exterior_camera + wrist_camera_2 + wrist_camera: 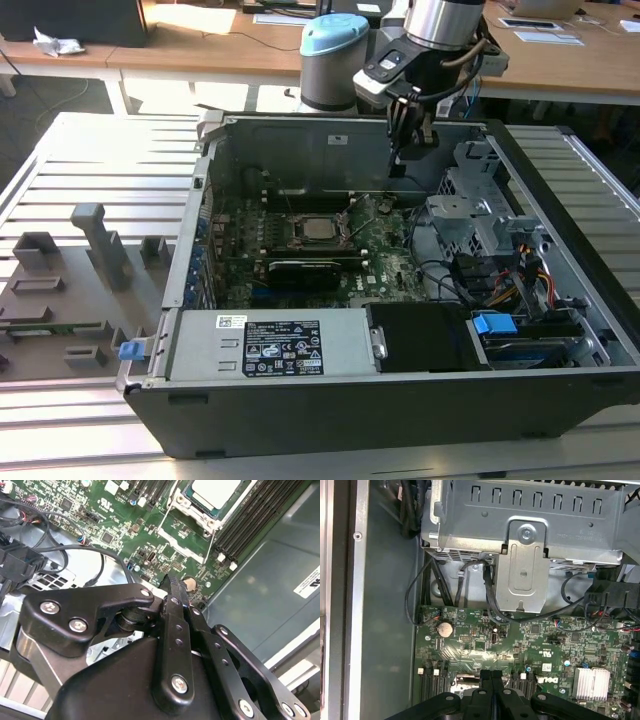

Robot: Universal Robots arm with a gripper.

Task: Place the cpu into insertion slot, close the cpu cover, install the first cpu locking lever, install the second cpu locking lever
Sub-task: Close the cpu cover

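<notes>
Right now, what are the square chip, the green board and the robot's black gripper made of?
The cpu looks like metal on top: pale, silvery, softly shiny. The green board seems a stiff, glossy plastic-like sheet with thin printed lines. The gripper looks like matte black metal or hard plastic, held by shiny screws; I can't tell which.

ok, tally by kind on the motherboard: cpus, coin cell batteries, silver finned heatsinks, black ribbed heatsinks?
cpu: 1
coin cell battery: 1
silver finned heatsink: 1
black ribbed heatsink: 1
Total: 4
</notes>
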